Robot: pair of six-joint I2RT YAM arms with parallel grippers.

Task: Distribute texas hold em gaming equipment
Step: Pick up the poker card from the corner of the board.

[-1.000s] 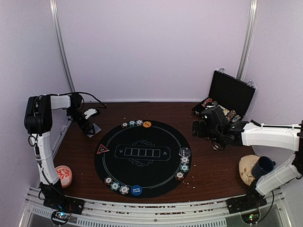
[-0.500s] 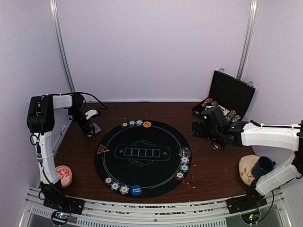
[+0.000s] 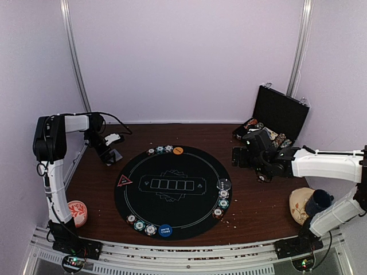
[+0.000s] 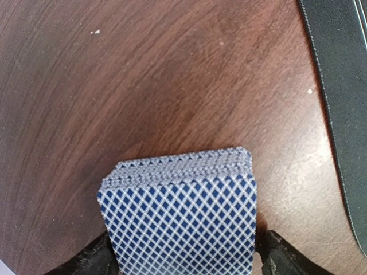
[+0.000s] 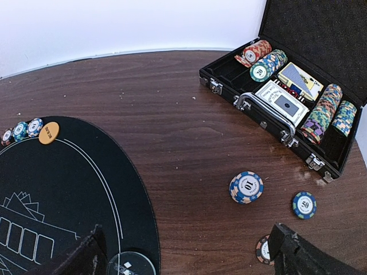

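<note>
1. Left tool (image 4: 183, 259): closed on the deck of playing cards (image 4: 180, 213), one finger pressed to each long side. It sat low over the bare bench (image 3: 94, 189), at the far left and just off the round black mat (image 3: 172, 192).
2. Deck of playing cards: blue lattice backs, edges squared, and no card fanned out or dealt.
3. Change over the last second: the left tool and its deck shifted slightly toward the mat. The right arm barely shifted, and nothing on the mat moved.
4. Right tool (image 5: 189, 256): fingers spread wide and empty, hanging over the bench between the mat and the open black chip case (image 5: 287, 86).
5. Loose chips under the right tool: a blue-and-white stack marked 10 (image 5: 246, 187), a single 50 chip (image 5: 304, 204) and one more chip (image 5: 264, 250), partly hidden behind the tool's finger.
6. Already on the mat: three chip groups (image 3: 160, 149) (image 3: 223, 199) (image 3: 140, 225), an orange button (image 3: 178, 150), a blue button (image 3: 165, 230), a black disc (image 3: 223, 184) and a red triangle marker (image 3: 124, 181).
7. Judgement: chips and buttons looked placed. The cards remained undealt, so the small shift marked no progress.
</note>
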